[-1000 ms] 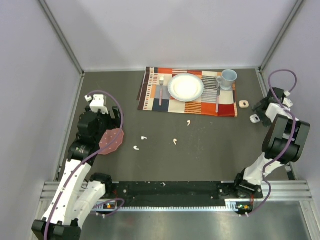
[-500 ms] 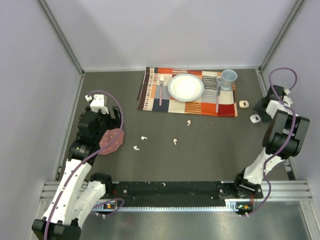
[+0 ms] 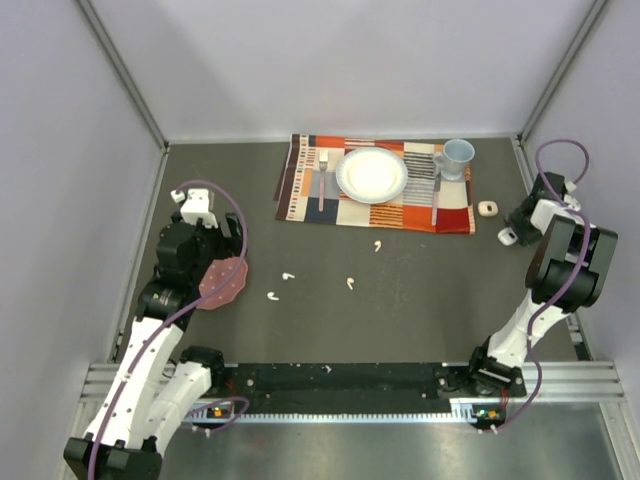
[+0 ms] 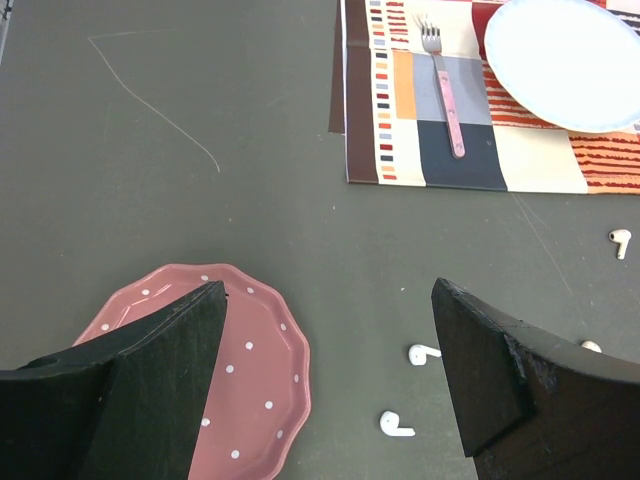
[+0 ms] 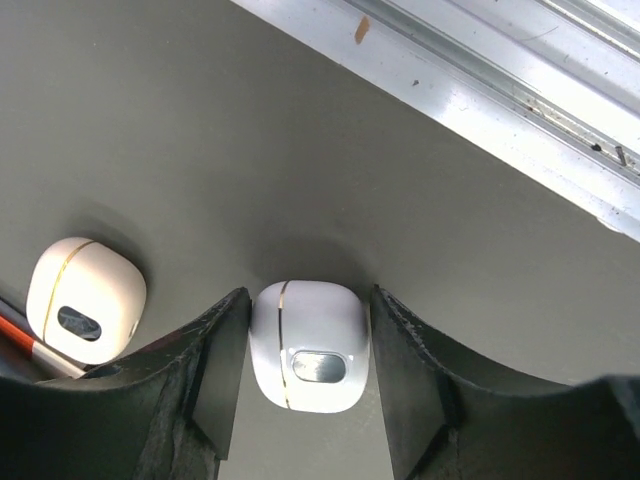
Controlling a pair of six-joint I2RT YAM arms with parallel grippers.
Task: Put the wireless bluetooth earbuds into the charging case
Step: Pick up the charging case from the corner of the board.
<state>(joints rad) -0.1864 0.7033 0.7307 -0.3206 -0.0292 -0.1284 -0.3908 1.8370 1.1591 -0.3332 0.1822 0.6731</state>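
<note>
1. Left claw: the jaws stood spread wide and held nothing, above the rim of a pink plate.
2. Earbuds: four lay loose on the dark table, in front of the striped placemat and well apart from both cases.
3. Right claw: its fingers stood close against both sides of the white case, which rested on the table. Whether they pressed it could not be told.
4. Cream case: it lay near the white case, by the placemat's corner.
</note>
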